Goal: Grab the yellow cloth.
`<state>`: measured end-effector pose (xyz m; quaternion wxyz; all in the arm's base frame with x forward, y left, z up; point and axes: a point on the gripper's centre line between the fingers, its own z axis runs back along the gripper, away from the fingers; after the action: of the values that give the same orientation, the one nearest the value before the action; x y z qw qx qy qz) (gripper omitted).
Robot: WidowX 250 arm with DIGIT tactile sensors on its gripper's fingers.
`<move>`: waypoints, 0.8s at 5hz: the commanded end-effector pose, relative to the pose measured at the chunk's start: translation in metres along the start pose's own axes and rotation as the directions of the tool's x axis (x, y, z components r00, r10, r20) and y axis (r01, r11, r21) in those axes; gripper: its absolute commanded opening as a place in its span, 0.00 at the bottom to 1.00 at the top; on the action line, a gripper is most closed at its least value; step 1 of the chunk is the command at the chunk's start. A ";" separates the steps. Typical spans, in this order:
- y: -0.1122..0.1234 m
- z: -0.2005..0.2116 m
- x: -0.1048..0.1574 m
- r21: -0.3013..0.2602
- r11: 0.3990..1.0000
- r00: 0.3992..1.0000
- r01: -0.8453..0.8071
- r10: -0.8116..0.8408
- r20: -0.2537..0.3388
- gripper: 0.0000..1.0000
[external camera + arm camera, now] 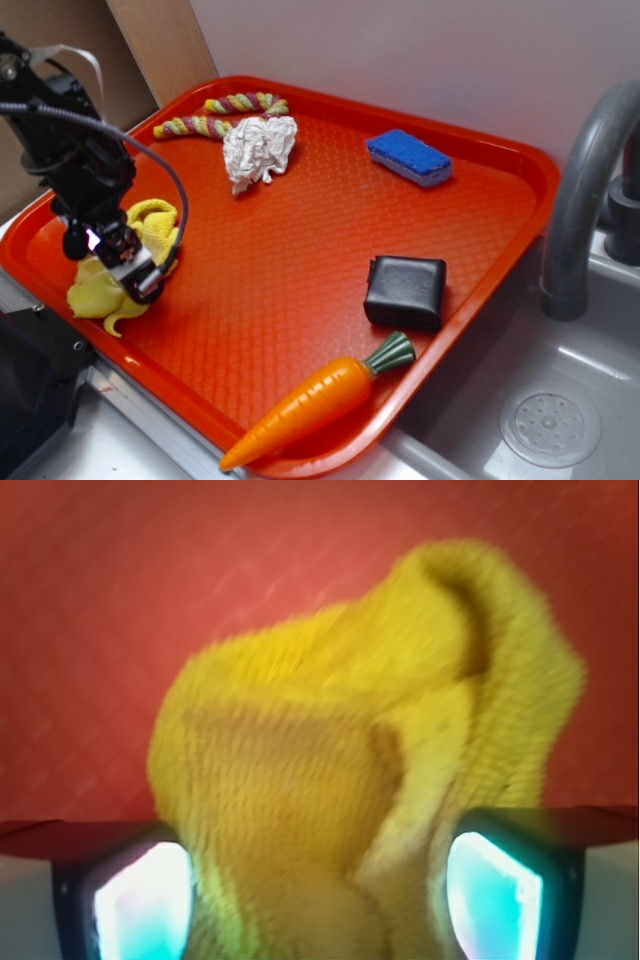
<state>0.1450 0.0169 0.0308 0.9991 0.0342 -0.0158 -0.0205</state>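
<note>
The yellow cloth [98,292] lies bunched at the left edge of the red tray [300,270], with a fold rising beside the arm. My gripper [138,272] is down in the middle of it. In the wrist view the fuzzy yellow cloth [330,750] fills the whole gap between the two pads [145,905]. It bulges wider above them and is pinched narrower between them, so both pads press into it. The gripper [320,900] is shut on the cloth, with its jaws still fairly wide apart around the thick bundle.
On the tray are a white crumpled wad [258,148], a striped rope toy [220,112], a blue sponge [408,157], a black square pouch [405,291] and a toy carrot [315,400]. A grey tap [580,200] and sink [540,420] stand to the right.
</note>
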 end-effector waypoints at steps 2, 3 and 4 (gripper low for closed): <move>0.021 -0.010 0.001 0.066 0.998 1.000 -0.019 0.020 -0.010 0.00; 0.031 -0.014 0.005 0.087 0.996 0.999 -0.037 0.038 -0.016 0.00; 0.032 -0.016 0.004 0.106 0.994 0.999 -0.024 0.026 -0.020 0.00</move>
<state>0.1530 0.0424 0.0195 0.9960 0.0863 -0.0095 -0.0232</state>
